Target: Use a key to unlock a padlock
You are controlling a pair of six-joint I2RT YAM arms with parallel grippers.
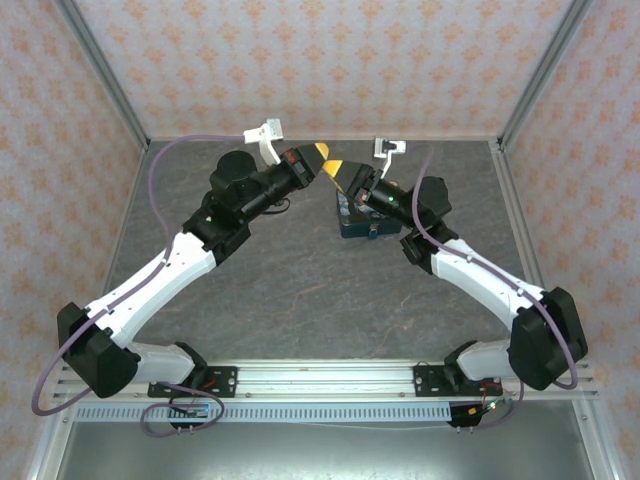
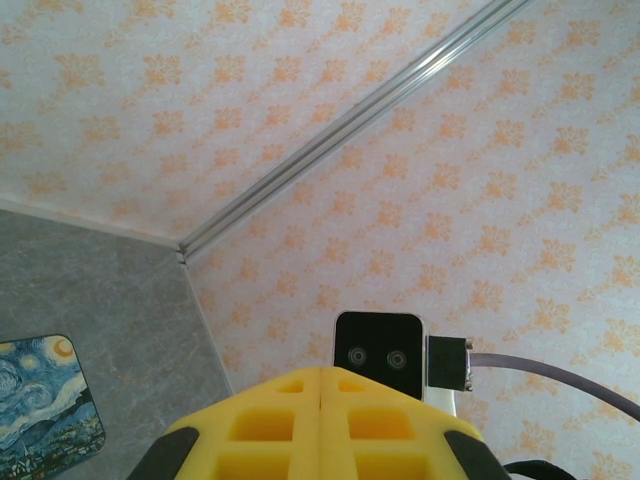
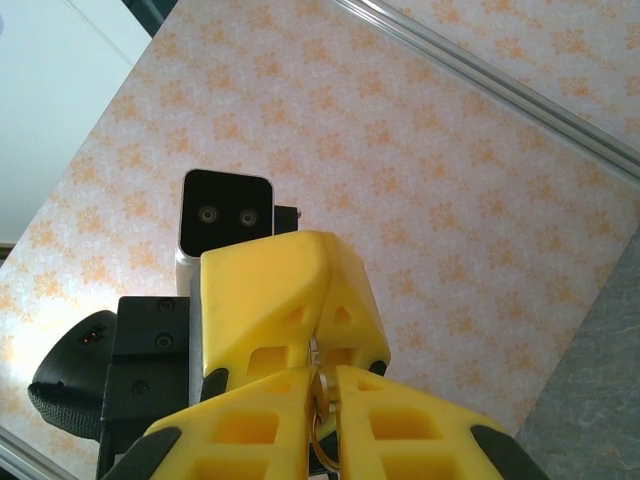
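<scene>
Your left gripper (image 1: 322,153) is raised off the table (image 1: 280,285). Its yellow fingers (image 2: 270,425) are pressed flat together, clenched. You cannot make out whether anything is pinched at the tips.

Your right gripper (image 3: 320,385) meets it tip to tip in mid-air, above the table by the far left corner of the starry-night box (image 1: 352,228). The right jaws are drawn almost together, grasping a small brass-coloured metal piece (image 3: 322,402) that sits in the slit between them, just at the left fingertips. You cannot tell whether this piece is the key or part of the padlock.

The box lies flat on the table, under the right wrist.
</scene>
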